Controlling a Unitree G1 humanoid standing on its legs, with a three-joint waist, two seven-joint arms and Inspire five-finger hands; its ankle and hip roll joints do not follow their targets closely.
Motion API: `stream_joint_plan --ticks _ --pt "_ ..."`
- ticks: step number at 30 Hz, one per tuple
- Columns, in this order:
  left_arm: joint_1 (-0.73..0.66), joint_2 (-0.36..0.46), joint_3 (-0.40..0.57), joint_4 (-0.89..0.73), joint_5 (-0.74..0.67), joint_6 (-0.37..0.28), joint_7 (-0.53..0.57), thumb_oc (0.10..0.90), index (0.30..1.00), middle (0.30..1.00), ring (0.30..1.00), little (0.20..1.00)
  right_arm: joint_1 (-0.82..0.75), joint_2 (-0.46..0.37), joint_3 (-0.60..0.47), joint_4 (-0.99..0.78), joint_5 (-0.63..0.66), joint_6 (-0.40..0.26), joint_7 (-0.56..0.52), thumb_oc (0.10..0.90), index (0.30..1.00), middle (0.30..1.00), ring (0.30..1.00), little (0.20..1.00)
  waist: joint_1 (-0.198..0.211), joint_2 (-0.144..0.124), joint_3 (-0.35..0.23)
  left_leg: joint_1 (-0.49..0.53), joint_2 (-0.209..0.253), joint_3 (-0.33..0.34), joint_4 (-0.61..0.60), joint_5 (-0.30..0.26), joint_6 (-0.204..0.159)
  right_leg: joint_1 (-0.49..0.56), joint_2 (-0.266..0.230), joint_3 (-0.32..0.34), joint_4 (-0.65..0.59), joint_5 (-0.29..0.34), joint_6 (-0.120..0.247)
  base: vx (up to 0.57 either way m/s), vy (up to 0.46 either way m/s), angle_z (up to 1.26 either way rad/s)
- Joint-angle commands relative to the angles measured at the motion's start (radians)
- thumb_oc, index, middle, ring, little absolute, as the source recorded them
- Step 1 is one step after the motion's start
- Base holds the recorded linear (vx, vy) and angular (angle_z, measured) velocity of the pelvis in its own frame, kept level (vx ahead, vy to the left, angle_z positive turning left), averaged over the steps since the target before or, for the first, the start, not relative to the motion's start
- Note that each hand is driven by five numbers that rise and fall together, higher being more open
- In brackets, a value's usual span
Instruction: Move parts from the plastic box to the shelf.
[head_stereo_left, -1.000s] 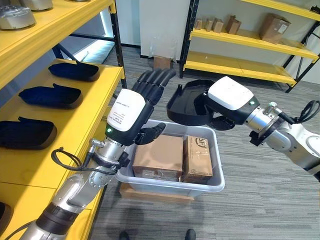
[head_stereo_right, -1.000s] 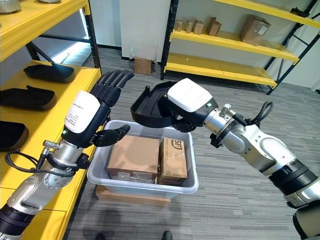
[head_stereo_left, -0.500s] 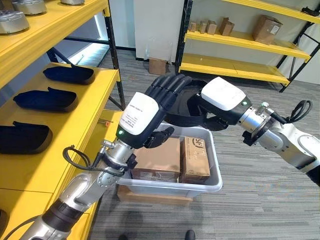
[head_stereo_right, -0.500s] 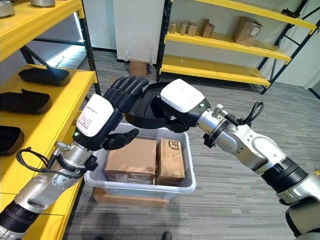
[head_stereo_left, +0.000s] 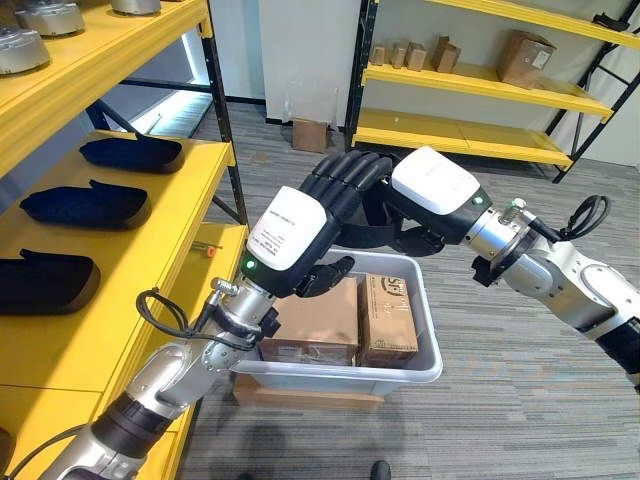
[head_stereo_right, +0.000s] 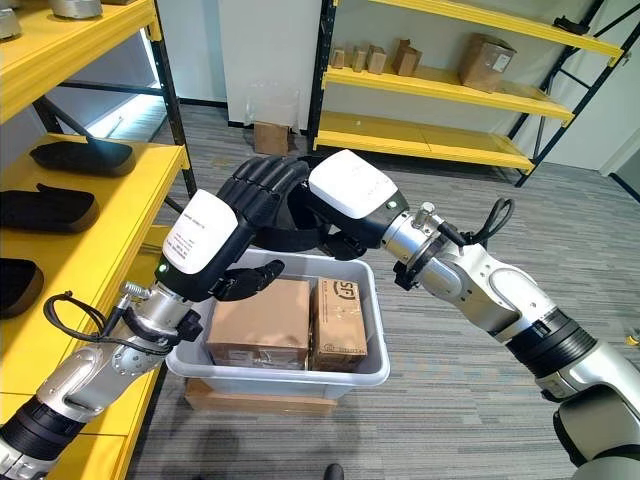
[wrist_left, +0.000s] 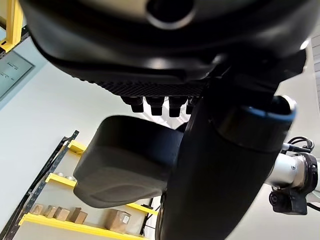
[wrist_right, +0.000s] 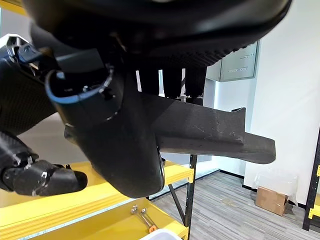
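Above the plastic box, right hand grips a black part, left hand open; handover to the left shelf looks next.

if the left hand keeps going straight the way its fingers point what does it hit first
Most likely the black part held up by the right hand: the left hand has straight fingers reaching up to it above the plastic box. Contact is unclear.

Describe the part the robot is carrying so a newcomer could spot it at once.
Above the white plastic box on the floor, the right hand grips a black moulded part. Unlike the matching black parts lying on the yellow shelf, this one is held in the air.
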Motion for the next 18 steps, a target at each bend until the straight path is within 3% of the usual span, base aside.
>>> stream_joint_plan --ticks 1,18 --pt "-0.133 -0.027 -0.013 0.019 0.007 -0.027 0.052 0.9 1.0 1.0 1.0 1.0 -0.241 0.01 -0.016 0.02 0.101 0.018 -0.112 0.4 0.3 0.3 0.3 0.3 0.015 0.003 -0.058 0.004 0.049 0.028 -0.009 -0.057 -0.007 0.104 -0.05 -0.043 0.036 -0.114 0.075 0.0 0.0 0.0" --pt "-0.126 -0.034 -0.034 0.099 0.035 -0.006 0.044 0.9 1.0 1.0 1.0 1.0 -0.261 0.039 -0.012 0.032 0.105 0.022 -0.11 0.4 0.3 0.3 0.3 0.3 0.009 0.004 -0.058 0.013 0.049 0.037 -0.009 -0.059 -0.007 0.108 -0.049 -0.034 0.032 -0.116 0.073 0.0 0.0 -0.02"
